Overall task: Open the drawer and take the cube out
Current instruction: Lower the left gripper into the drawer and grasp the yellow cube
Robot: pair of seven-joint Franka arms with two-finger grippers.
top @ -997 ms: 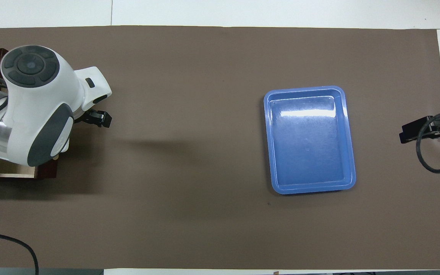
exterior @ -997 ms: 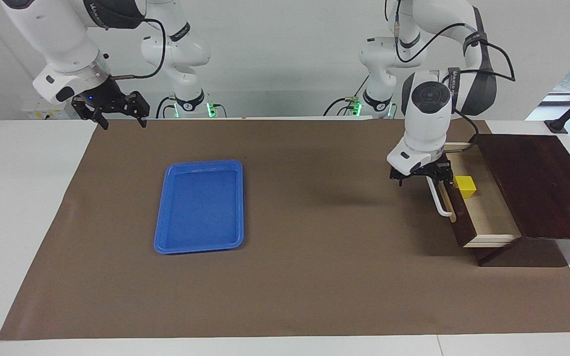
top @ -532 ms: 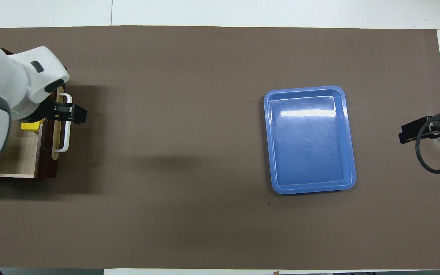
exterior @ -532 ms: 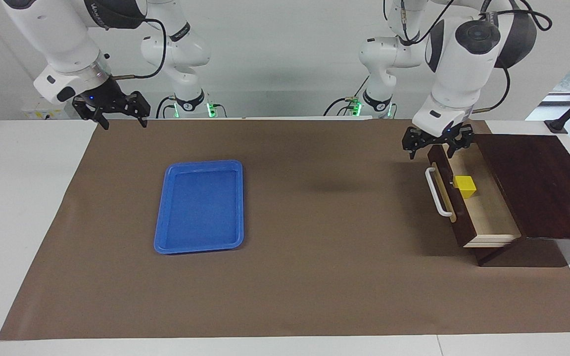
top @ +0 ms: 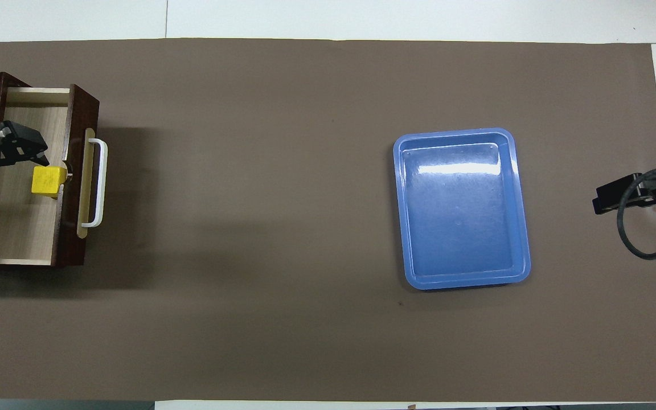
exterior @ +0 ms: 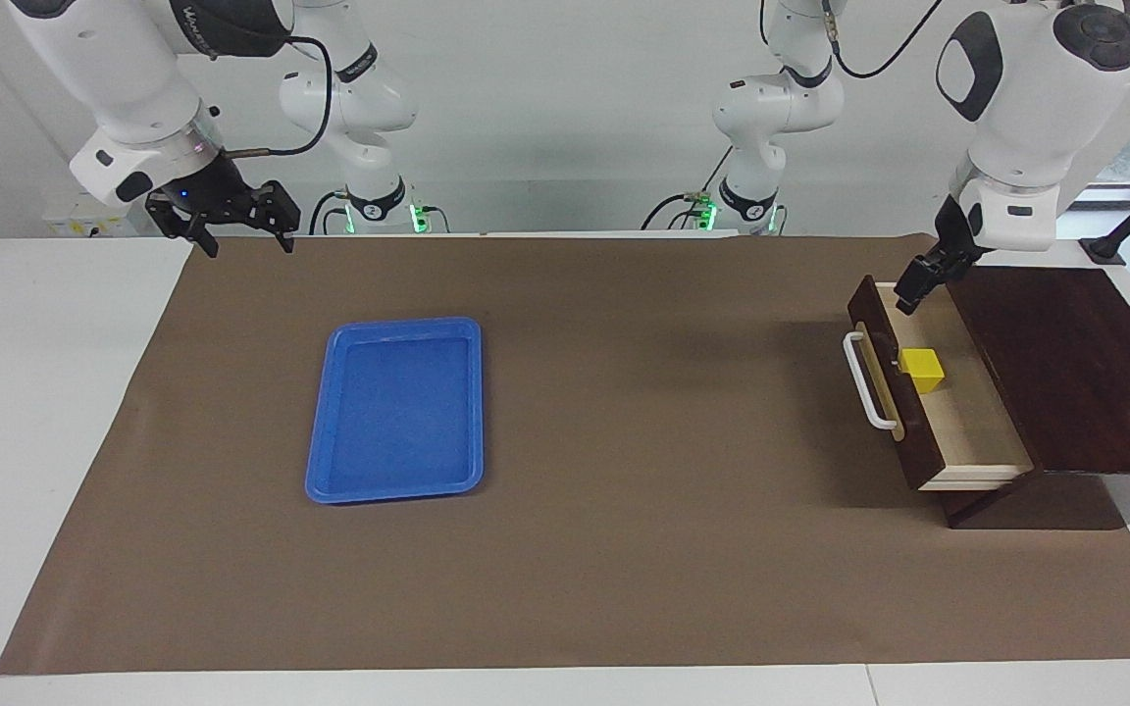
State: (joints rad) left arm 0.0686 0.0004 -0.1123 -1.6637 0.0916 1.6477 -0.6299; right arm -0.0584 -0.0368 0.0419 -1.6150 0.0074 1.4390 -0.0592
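I'm looking at two glossy white arms with dark grey joint caps and black collar bands. Black cables loop along both. Each black gripper, left gripper [exterior: 916, 286] and right gripper [exterior: 236, 227], looks skeletal. Green lights glow at the bases.

Left gripper [exterior: 918, 284] now over drawer [exterior: 962, 412]

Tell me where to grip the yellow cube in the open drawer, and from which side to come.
Probably from straight above, fingers on two opposite flat faces. The cube sits low inside the drawer, close against its front panel, so the drawer's walls block a sideways approach. The open left gripper hangs over the drawer.
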